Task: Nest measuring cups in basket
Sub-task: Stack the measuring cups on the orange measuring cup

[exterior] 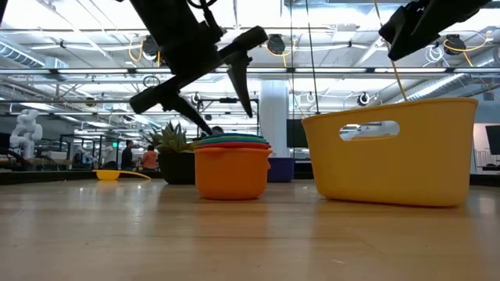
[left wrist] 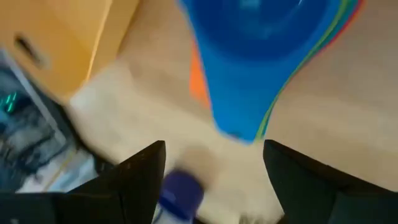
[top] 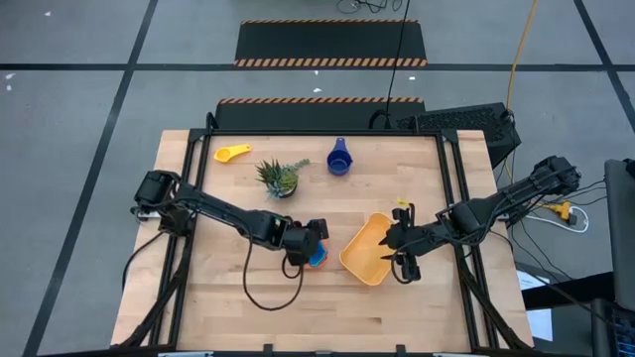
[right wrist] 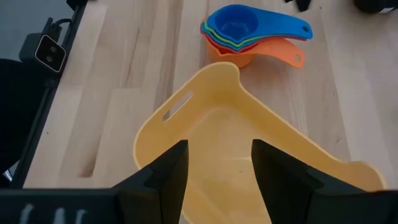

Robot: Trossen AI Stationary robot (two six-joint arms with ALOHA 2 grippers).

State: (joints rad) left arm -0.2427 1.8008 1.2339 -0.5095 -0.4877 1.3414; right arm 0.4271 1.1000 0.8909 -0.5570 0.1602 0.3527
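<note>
Work surface: one light butcher-block wooden table (top: 248,327) framed by dark rails, standing on a grey floor crossed by dark lines, with two black mats edged in orange-and-black hazard stripes beyond its far side. Room, seen from table height: a large hall with bright ceiling lights, ducting and distant figures too small to tell apart. Basket (top: 365,250), one: shallow orange-yellow tray with a slot handle, lying right of table centre. Nested stack of measuring cups (right wrist: 245,36), one: sits on the bare wood just beside the basket's left side, outside it; blue cup on top, green, red and yellow rims showing beneath, orange cup outermost at the bottom, handles fanned; exact count of cups in the stack cannot be told. Loose cups, two: yellow cup (top: 232,153) near the far left corner and dark blue cup (top: 339,159) at the far middle, well apart. Potted plant (top: 279,177), one, spiky green, between those two. Left gripper (top: 316,243), one: directly over the stack, fingers spread and grasping nothing. Right gripper (top: 405,248), one: above the basket's right half, fingers part open and grasping nothing.
</note>
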